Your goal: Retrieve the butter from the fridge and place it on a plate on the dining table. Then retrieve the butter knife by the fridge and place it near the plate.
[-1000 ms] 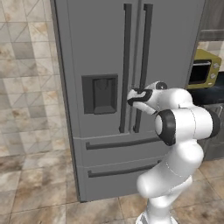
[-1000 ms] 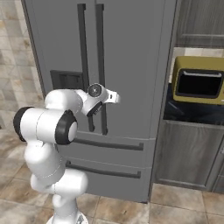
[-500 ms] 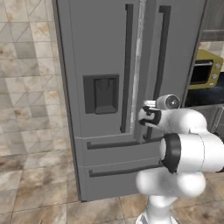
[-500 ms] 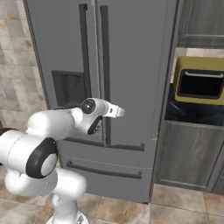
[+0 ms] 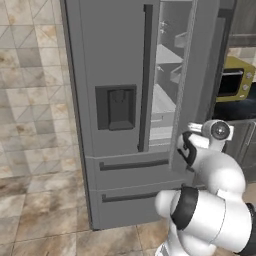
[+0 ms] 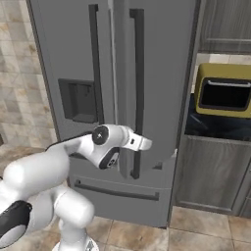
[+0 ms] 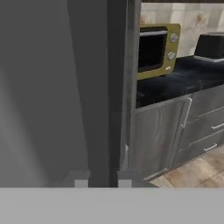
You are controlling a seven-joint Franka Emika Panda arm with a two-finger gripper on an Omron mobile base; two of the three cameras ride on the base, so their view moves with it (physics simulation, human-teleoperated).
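Grey fridge (image 6: 73, 59) handle (image 7: 99, 109) between end effector (image 7: 99, 180) fingertips.

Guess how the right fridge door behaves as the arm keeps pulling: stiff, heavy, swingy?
Likely stiff: the door is one tall rigid panel, and the gripper is shut on its long handle. Probably heavy for the arm, being nearly as tall as the fridge. Already ajar with shelves showing, it should swing on its hinge rather than slide.

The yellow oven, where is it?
The yellow oven sits on the black counter just right of the fridge, above grey cabinets, on the right of both base views.
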